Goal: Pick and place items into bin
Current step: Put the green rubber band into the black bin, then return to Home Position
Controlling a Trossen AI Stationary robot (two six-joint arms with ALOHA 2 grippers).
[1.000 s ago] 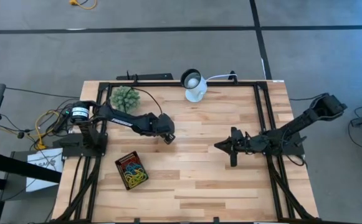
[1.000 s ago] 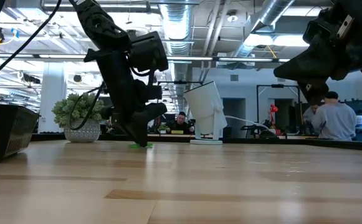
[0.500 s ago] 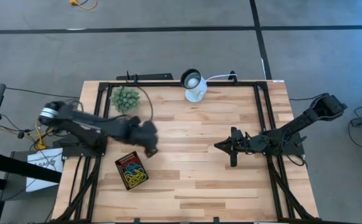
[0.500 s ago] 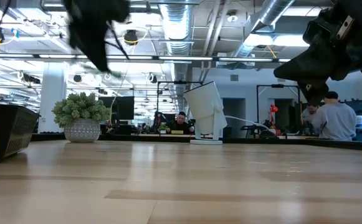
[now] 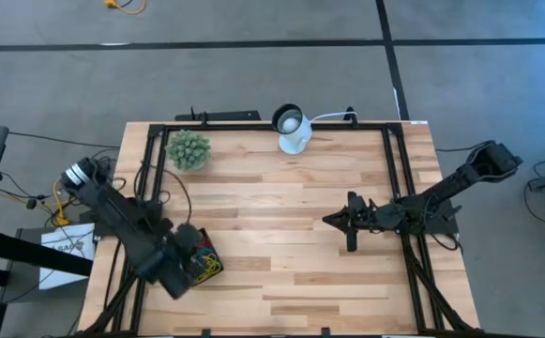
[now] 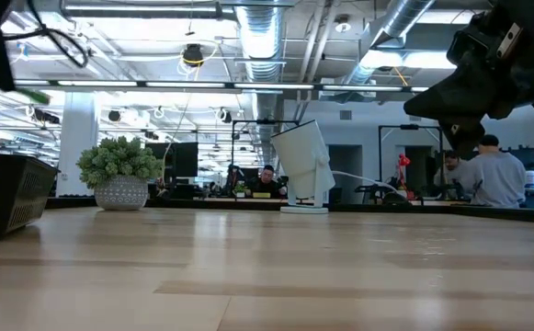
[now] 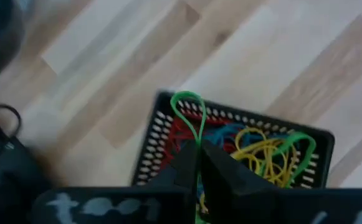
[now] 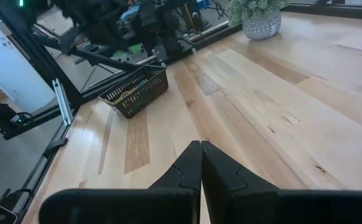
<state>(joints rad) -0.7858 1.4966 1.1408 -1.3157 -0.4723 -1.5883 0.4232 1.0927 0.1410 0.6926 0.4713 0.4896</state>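
The bin (image 7: 159, 134), a small black mesh tray near the table's near left corner, holds several red, yellow, blue and green loops (image 7: 265, 155). My left gripper (image 7: 198, 157) hangs right above the bin (image 5: 212, 267), shut on a thin green loop (image 7: 190, 115). In the high view the left gripper (image 5: 189, 255) covers part of the bin. My right gripper (image 5: 331, 221) waits shut over the table's right half with nothing in it, its fingers (image 8: 187, 168) together. The right wrist view shows the bin (image 8: 137, 90) far off under the left arm. My left gripper pinches the green loop at its lower end (image 7: 199, 138) between its two fingertips. The fingers slant down toward the bin. The rest of the loop stands out past the fingertips as a narrow open oval, lifted clear above the bin's far rim.
A fuzzy green plant ball in a pot (image 5: 189, 148) stands at the far left and a white round lamp-like device (image 5: 294, 131) at the far middle. A black frame rail (image 5: 253, 126) runs around the wooden table top (image 5: 291, 272). People sit in the room beyond.
My left gripper has risen from the table's middle, where the green loop lay at its fingertips, and swung fast toward the near left corner. It now hangs over the bin with the loop lifted clear of the table.
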